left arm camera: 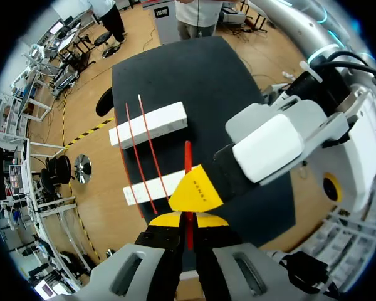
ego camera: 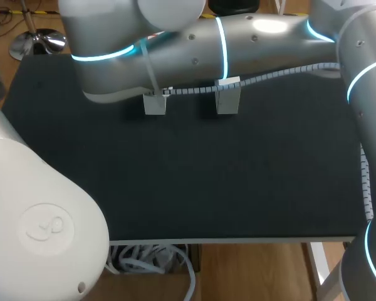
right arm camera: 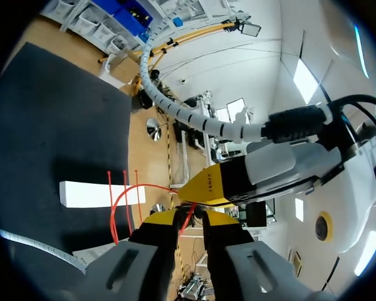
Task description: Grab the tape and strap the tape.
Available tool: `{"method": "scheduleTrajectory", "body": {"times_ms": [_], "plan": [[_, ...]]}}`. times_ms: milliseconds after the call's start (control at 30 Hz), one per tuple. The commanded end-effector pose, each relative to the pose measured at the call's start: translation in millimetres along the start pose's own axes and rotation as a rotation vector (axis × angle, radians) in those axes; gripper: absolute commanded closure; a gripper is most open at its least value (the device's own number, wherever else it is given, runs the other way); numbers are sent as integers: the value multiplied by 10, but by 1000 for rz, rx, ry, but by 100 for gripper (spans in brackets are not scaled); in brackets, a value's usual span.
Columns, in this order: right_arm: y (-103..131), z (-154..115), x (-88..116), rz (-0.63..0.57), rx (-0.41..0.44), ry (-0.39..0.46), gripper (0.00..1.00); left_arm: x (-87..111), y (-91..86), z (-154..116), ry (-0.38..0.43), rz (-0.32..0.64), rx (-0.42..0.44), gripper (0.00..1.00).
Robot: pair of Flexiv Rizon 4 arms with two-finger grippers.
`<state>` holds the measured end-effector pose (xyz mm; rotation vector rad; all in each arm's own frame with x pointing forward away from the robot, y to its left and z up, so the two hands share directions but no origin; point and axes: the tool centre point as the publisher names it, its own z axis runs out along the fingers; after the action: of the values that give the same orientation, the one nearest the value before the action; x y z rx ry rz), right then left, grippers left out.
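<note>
The tape is a thin red tie strap. In the left wrist view my left gripper is shut on it above the near white block, and more red strands run across both blocks. A yellow fingertip of my right arm touches the strap just ahead. In the right wrist view a red loop hangs by a white block. One strand runs between the slightly parted fingers of my right gripper, with my left arm's yellow fingertip just above. Both grippers are hidden in the head view.
Two small white blocks stand at the back of the black table, below a spiral-wrapped cable on my arm. A pale strap goes round my arm. One arm crosses above them. A second block lies farther off.
</note>
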<state>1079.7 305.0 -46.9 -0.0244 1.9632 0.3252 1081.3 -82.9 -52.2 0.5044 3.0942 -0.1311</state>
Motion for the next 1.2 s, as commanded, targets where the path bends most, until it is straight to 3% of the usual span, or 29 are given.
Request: {"method": "scheduleTrajectory", "body": {"times_ms": [33,300,667,833,1000,1067,1100,1133,1167,1200], "plan": [[-46,-108,-34,4,-16,2,87,-5,-6,-13,4,-1,-4,100],[-144,-319,-67,25,-27,-18,87,-5,-6,-13,4,-1,-4,100],[-709,-585,-84,110,21,-45,88,-5,-6,-13,4,-1,-4,100],[-938,-567,-64,225,-73,-54,95,-5,-6,-13,4,-1,-4,100],[-1092,-572,-112,302,-133,-66,89,-5,-6,-13,4,-1,-4,100],[-1125,-580,-128,304,-143,-73,82,-5,-6,-13,4,-1,-4,100],[-1138,-582,-131,309,-147,-76,73,-5,-6,-13,4,-1,-4,100],[-1144,-582,-133,312,-159,-70,58,-5,-6,-13,4,-1,-4,100],[-1145,-582,-129,315,-169,-70,5,-5,-6,-13,4,-1,-4,100],[-1145,-582,-129,315,-169,-70,0,-5,-6,-13,4,-1,-4,100]]}}
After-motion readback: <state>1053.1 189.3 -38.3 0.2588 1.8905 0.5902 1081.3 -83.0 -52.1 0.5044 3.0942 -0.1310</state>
